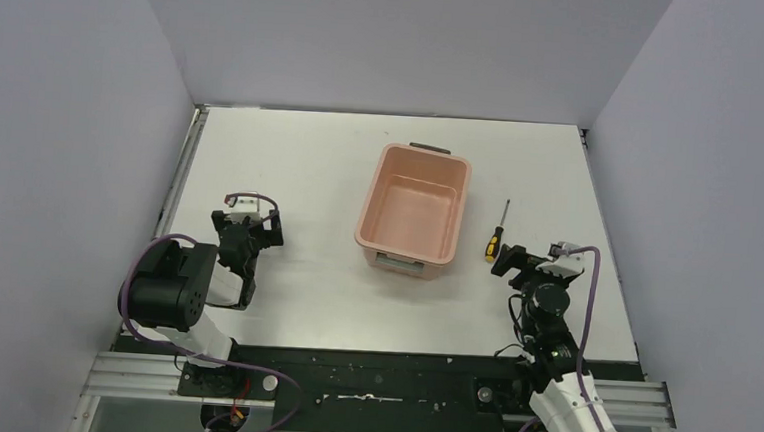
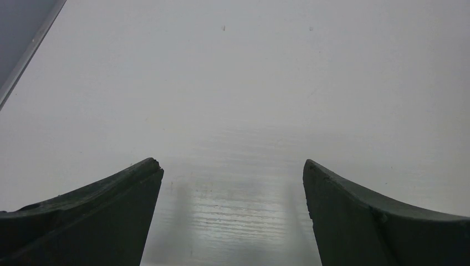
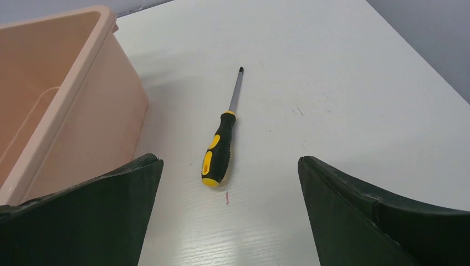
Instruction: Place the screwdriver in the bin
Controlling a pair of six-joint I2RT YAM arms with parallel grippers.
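Observation:
The screwdriver (image 1: 497, 233) lies flat on the white table just right of the bin (image 1: 414, 211), handle toward me and shaft pointing away. The bin is a salmon-pink tub, empty, with a dark handle at its far end and a grey handle on its near wall. In the right wrist view the screwdriver (image 3: 219, 149) lies just ahead of my open fingers, with the bin wall (image 3: 72, 111) to its left. My right gripper (image 1: 516, 259) is open and empty, close behind the handle. My left gripper (image 1: 249, 230) is open and empty over bare table, left of the bin.
Grey walls enclose the table on the left, back and right. A metal rail (image 1: 182, 179) runs along the table's left edge. A small pink mark (image 3: 227, 197) is on the table just in front of the screwdriver handle.

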